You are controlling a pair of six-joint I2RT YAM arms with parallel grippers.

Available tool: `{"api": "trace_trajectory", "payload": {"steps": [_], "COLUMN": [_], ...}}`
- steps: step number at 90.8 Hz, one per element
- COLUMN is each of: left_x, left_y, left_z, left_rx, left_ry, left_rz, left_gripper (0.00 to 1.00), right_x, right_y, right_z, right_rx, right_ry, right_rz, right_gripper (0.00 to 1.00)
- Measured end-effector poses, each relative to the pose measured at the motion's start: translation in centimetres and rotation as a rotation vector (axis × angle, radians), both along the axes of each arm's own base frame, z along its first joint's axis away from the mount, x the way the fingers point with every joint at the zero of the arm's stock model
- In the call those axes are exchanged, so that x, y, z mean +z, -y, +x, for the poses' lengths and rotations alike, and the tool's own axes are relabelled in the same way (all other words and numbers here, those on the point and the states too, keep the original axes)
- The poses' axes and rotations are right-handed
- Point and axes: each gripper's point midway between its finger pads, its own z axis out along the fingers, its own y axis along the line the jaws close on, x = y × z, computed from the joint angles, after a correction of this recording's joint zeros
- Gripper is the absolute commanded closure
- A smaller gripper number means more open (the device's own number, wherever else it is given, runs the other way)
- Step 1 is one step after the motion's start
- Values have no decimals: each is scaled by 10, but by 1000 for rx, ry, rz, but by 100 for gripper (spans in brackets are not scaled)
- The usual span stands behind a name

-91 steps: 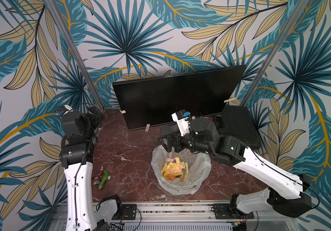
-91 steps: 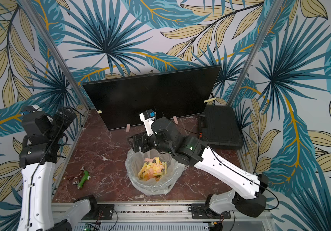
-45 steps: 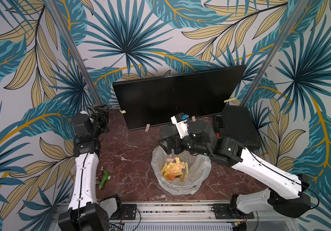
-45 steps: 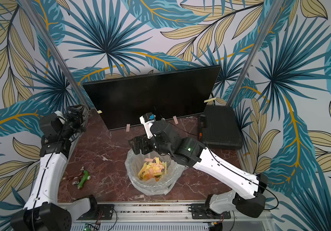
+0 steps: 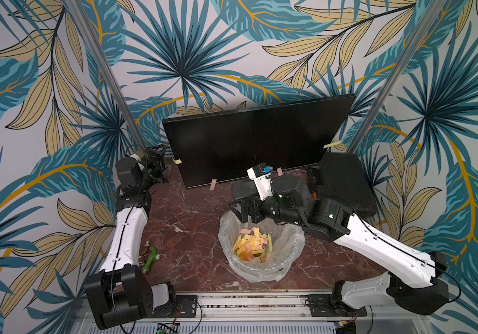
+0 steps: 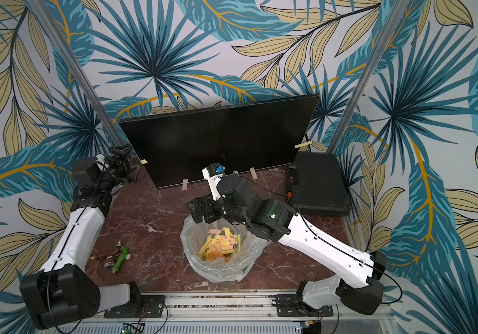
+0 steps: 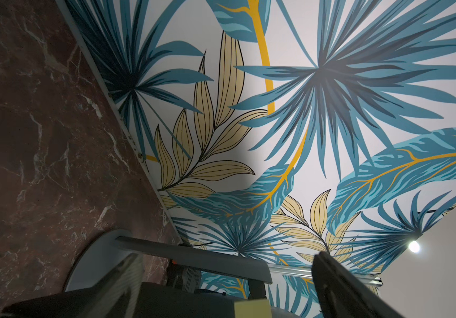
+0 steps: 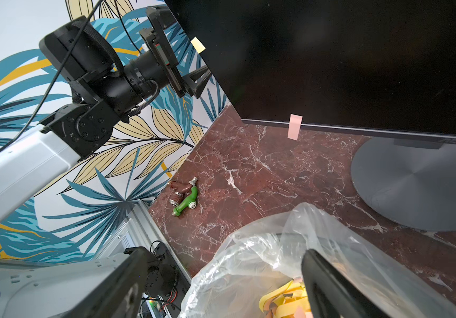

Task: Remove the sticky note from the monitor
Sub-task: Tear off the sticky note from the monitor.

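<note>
The monitor (image 5: 249,144) stands upright at the back of the desk (image 5: 191,219). Its long axis runs across the desk and its dark screen faces the arms. In the right wrist view its round grey base (image 8: 414,187) rests flat on the marble.

A yellow note (image 5: 177,161) is on the monitor's left edge, low down. It pokes out sideways past the bezel, with its long axis roughly along the screen's width and its free end pointing at the left arm. The left tool (image 5: 165,160) is at that edge with its jaws wide open, one on each side of the note. I cannot tell whether either finger touches the paper. In the left wrist view the note (image 7: 251,308) shows between the two fingers (image 7: 339,286), close to their tips.

Two pink notes (image 5: 213,185) hang from the bottom edge with their long axes pointing down. Another yellow strip (image 5: 331,144) sticks out from the right edge.

The right tool (image 5: 237,211) hovers over the far rim of the bin (image 5: 286,257), open and holding nothing. The bin is lined with a clear bag and holds a heap of yellow and pink strips. A green fitting (image 5: 150,257) lies near the desk's left side, and a black box (image 5: 344,185) sits right of the monitor.
</note>
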Motion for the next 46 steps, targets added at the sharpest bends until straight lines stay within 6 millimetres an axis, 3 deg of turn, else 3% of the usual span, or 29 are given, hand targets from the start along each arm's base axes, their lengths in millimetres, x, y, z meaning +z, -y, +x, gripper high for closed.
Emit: {"api": "trace_trajectory", "payload": {"steps": [46], "left_x": [6], "left_y": [10], "left_z": [6], "left_rx": [-26], "left_ry": [27], "left_rz": [14], "left_gripper": [27], "right_x": [-1], "right_y": [1], "right_z": [0], "right_rx": [-4], "right_ry": [1], "right_rz": [-3], "right_gripper": [9]}}
